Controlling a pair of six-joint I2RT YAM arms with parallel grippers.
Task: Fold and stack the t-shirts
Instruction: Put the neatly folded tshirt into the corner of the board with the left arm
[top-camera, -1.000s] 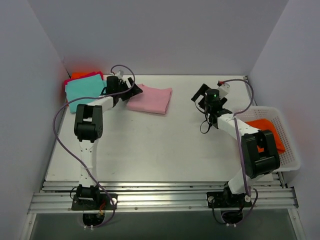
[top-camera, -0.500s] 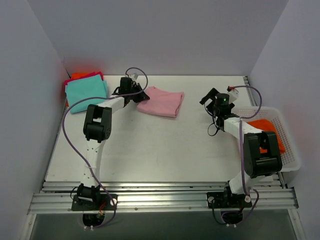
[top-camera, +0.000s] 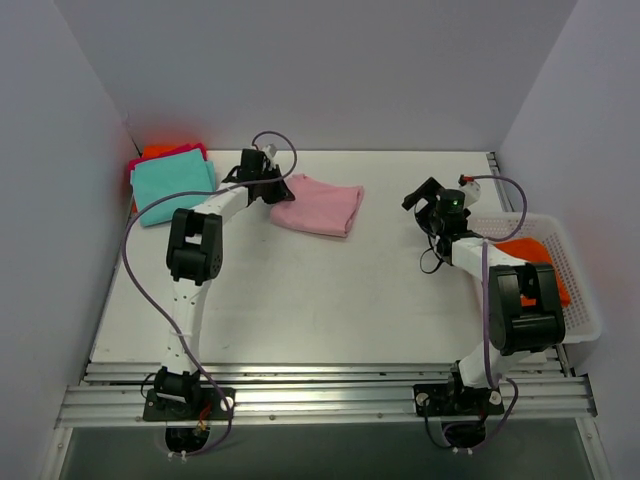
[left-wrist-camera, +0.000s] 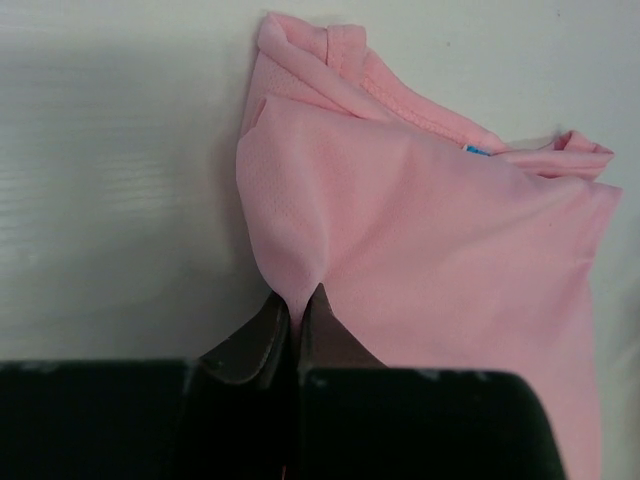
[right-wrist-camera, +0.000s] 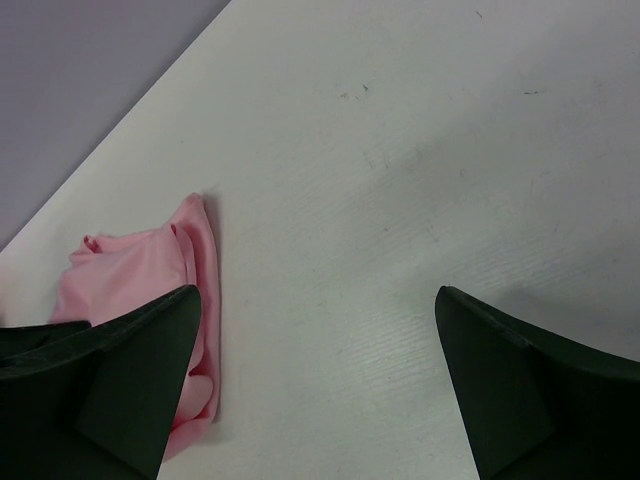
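Observation:
A folded pale pink t-shirt (top-camera: 322, 205) lies at the back middle of the table, its small blue neck tag (left-wrist-camera: 477, 151) showing. My left gripper (top-camera: 277, 191) is shut on a pinch of the shirt's left edge (left-wrist-camera: 297, 300), the cloth pulled into a point between the fingers. A teal t-shirt (top-camera: 172, 186) tops a stack at the back left, with magenta (top-camera: 192, 151) and orange (top-camera: 156, 151) edges beneath. My right gripper (top-camera: 424, 193) hangs open over bare table (right-wrist-camera: 318, 292), right of the pink shirt (right-wrist-camera: 130, 272).
A white mesh basket (top-camera: 582, 300) stands at the right edge with an orange t-shirt (top-camera: 535, 262) inside. Walls close in the left, back and right sides. A purple cable (top-camera: 140, 240) loops beside the left arm.
My left gripper closed on the pink shirt's left edge, and the shirt shifted right. The right gripper drew back to the right, staying open.

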